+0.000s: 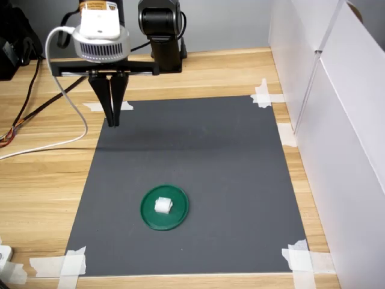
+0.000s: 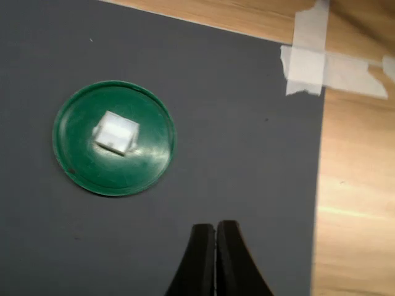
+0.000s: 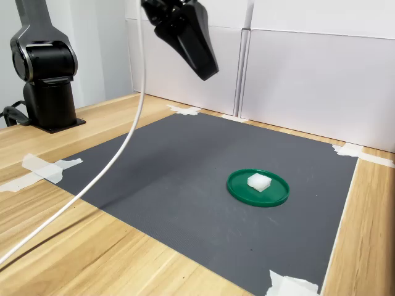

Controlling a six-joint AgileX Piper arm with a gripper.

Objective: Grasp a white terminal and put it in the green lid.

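1. In the first exterior view, the white terminal is lying inside the green lid, near the lid's middle, on the dark mat towards the near edge. The claw is hanging well apart from it, over the mat's far-left corner, with its fingers pressed together and holding nothing. Judging from this, the placing looks done, so the main risk is a needless return: a closed claw coming down again could be nudging the lid or knocking the terminal out over the low rim.

2. In the wrist view, the claw is showing its two tips touching, with nothing between them. The terminal is sitting slightly tilted on the lid's floor, clear of the rim. Only this view is showing that tilt. The lid is light and unfixed, so any sideways brush could be sliding it.

3. In the second exterior view, the claw is hovering high above the mat, something the overhead pictures are not making plain. The terminal is resting in the lid. This view is also showing the white cable drooping low beside the mat; a swing could be dragging it towards the lid.
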